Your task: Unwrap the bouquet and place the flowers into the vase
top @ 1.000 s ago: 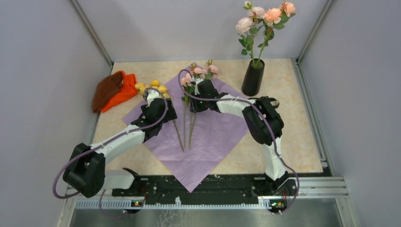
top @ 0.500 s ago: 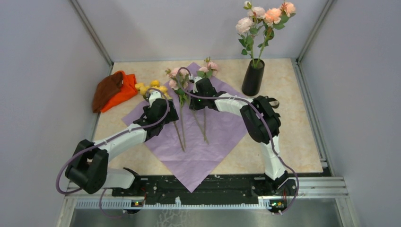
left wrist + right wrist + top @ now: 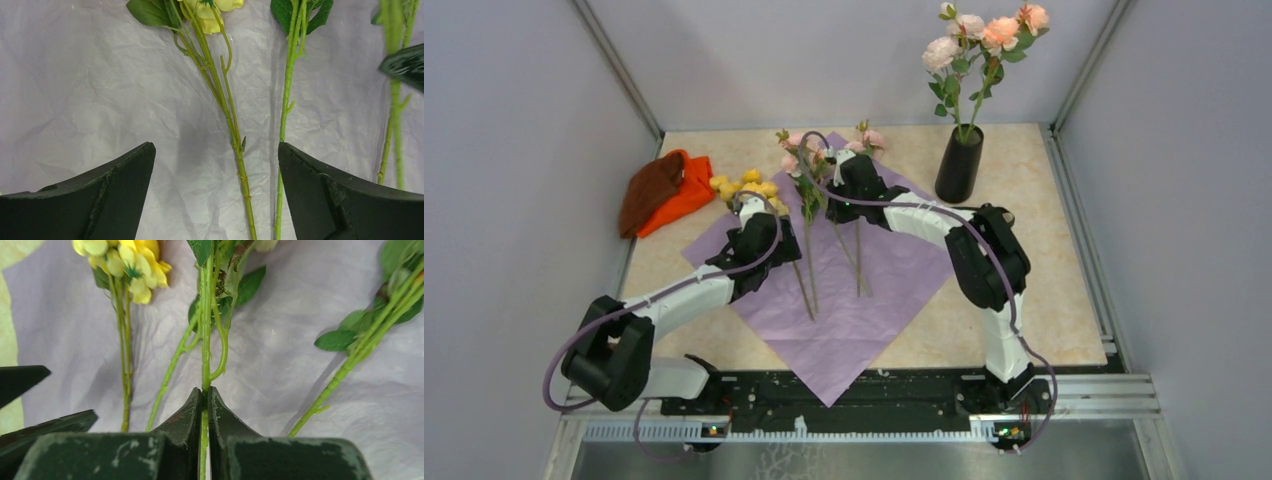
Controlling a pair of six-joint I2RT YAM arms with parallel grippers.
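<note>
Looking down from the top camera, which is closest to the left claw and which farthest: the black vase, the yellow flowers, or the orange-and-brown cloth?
From the left gripper:
1. Yellow flowers, just ahead of its open fingers.
2. Orange-and-brown cloth, off to the left by the wall.
3. Black vase, far over on the right, at the back.

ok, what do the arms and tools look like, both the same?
Yes, matched. Left arm and right arm: white links, black joint housings, a purple cable looping along each. Left tool and right tool: dark wedge-shaped fingers tapering to tips, pale scuffs on the edges.
</note>
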